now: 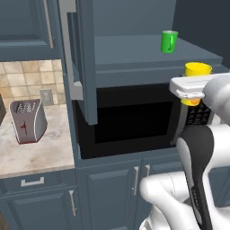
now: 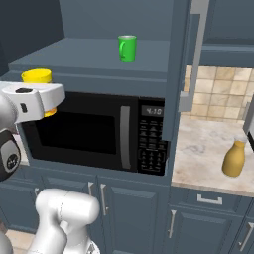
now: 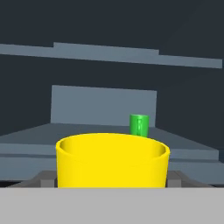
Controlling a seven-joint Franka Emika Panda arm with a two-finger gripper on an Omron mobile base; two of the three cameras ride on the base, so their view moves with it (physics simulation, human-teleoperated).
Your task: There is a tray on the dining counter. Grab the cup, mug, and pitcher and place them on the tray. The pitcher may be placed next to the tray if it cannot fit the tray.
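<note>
Claw [image 3: 112, 177] held yellow cup [image 3: 112, 160] in the air in front of microwave [image 2: 94, 131], off the shelf; green mug [image 3: 139, 125] stood behind, well apart.

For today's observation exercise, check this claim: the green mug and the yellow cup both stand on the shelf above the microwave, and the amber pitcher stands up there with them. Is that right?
Not quite. The mug does stand on the shelf above the microwave, but the cup is held in the claw in front of it, and the pitcher stands lower, on the marbled counter to the microwave's right. The right base view shows it.
</note>
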